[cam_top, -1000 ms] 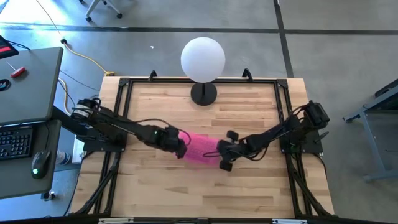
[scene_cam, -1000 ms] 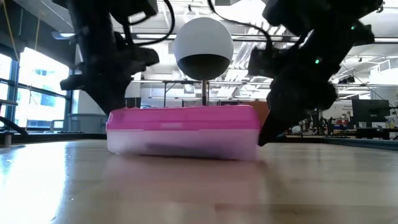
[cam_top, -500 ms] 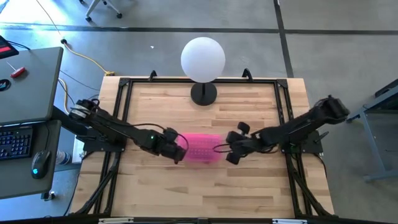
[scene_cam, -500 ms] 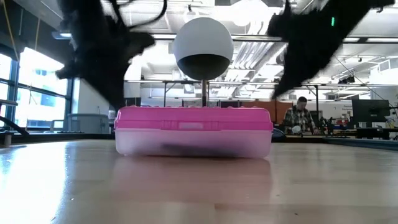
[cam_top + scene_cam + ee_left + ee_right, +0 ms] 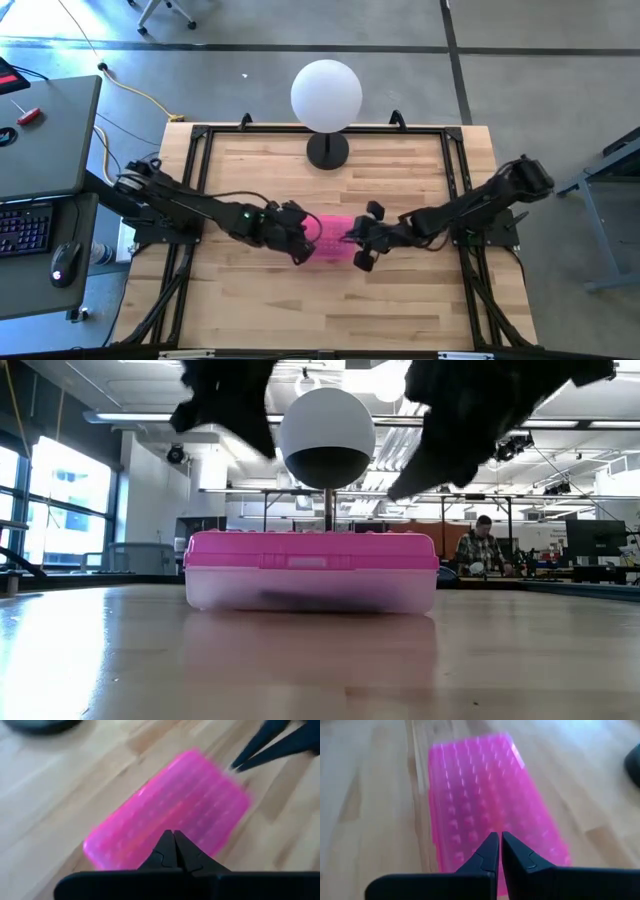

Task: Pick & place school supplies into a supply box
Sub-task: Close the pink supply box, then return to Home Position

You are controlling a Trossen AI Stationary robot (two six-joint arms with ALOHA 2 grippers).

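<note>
In the centre of the high view the supply box (image 5: 333,239) lies flat on the table (image 5: 400,310), its pink lid (image 5: 492,800) closed. Half a second ago both arms stood off its ends, the right one only a little farther out than now; now both have come in over it again, the left gripper (image 5: 305,240) above its left end and the right gripper (image 5: 360,245) above its right end. In the low view the two dark shapes hang above the lid with clear air beneath them, so neither touches the box, and the box sits in the same place as half a second ago. Each wrist view shows that arm's fingertips pressed together with nothing between them. That suggests the packing is over and the arms are checking or pressing the lid, not fetching anything. No pen, pencil or scissors lies loose on the wood. Through the clear lower wall in the low view a dark smudge shows along the bottom, probably the supplies, though no single item can be made out. The globe lamp (image 5: 326,100) stands at the upper middle of the table, well apart.
</note>
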